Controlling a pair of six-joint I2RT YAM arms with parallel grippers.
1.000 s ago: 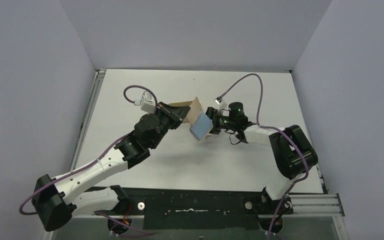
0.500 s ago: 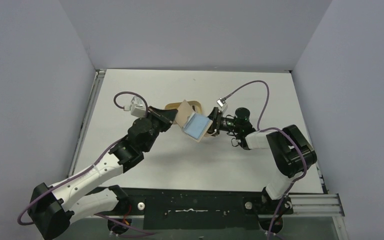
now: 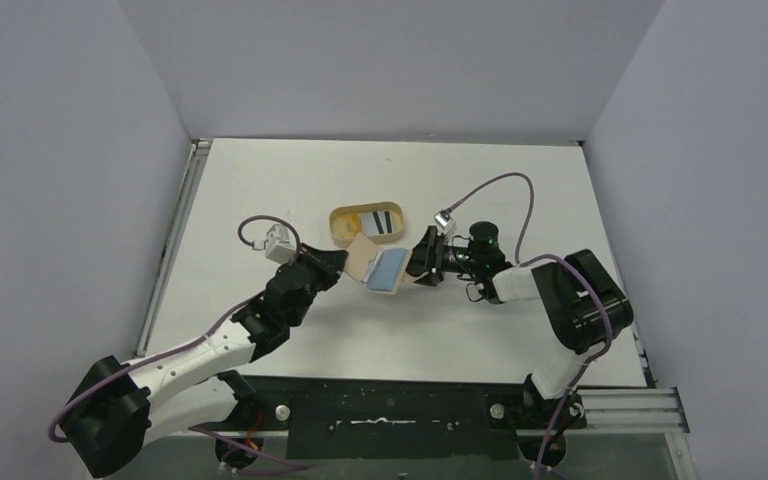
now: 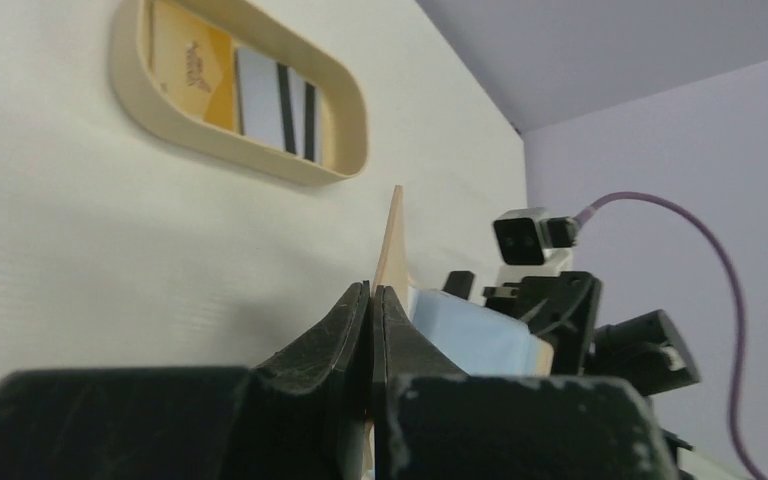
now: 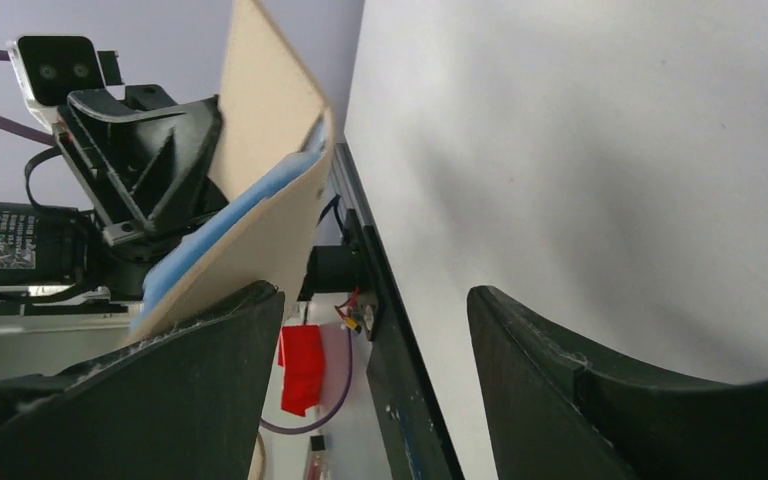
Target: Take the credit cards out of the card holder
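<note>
The card holder [image 3: 378, 268] is a tan wallet held open well above the table, light blue panel up. My left gripper [image 3: 346, 263] is shut on its tan flap; in the left wrist view the flap's edge [image 4: 393, 235] rises from between the fingertips. My right gripper [image 3: 423, 262] is open at the wallet's right edge. In the right wrist view the wallet [image 5: 260, 210] lies against the left finger [image 5: 200, 370], with nothing between the jaws. Two credit cards lie in the oval tray [image 3: 337, 226]: a yellow-orange one [image 3: 352, 224] and a pale one with dark stripes [image 3: 383, 222].
The tray and both cards also show in the left wrist view, the tray rim [image 4: 250, 160], the yellow card [image 4: 192, 68] and the striped card [image 4: 278, 95]. White table, grey walls on three sides, dark rail along the near edge.
Both grippers and the wallet moved toward the near side off the tray, the left gripper also lower. The tray with the two cards inside is now uncovered.
</note>
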